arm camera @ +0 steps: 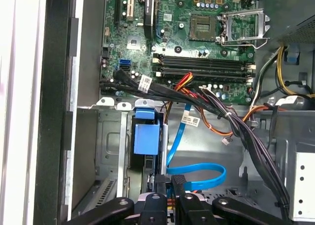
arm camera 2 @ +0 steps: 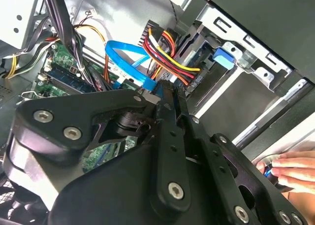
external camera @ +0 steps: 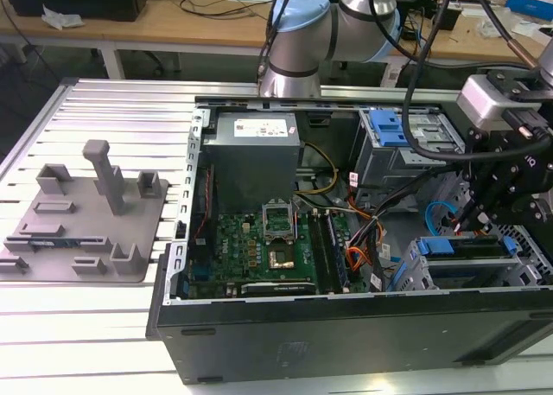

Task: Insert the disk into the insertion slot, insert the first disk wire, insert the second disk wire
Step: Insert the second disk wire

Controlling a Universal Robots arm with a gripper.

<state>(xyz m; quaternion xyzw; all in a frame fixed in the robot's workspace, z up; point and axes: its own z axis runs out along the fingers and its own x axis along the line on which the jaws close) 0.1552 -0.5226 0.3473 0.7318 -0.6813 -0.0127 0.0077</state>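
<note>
The disk's bright blue frame [external camera: 442,245] shows inside the insertion slot [external camera: 471,278], the low grey cage at the exterior view's lower right of the open computer case. In the first wrist view the blue frame tab [arm camera: 146,136] sits between the cage walls [arm camera: 109,151]. My gripper [external camera: 478,215] hangs just above the cage. Its black fingers [arm camera: 160,184] are shut on the end of a flat blue wire [arm camera: 199,173], which loops away from them [arm camera 2: 127,55]. A red, yellow and black wire bundle [arm camera 2: 170,52] runs close beside the fingertips; where its plug ends is hidden.
The green motherboard [external camera: 259,248] and grey power supply [external camera: 255,149] fill the case's left half. A taller grey bay with a blue latch [external camera: 393,131] stands behind the gripper. Black cable bundles [arm camera: 236,126] cross near the cage. A person's hand [arm camera 2: 290,168] rests at the case edge.
</note>
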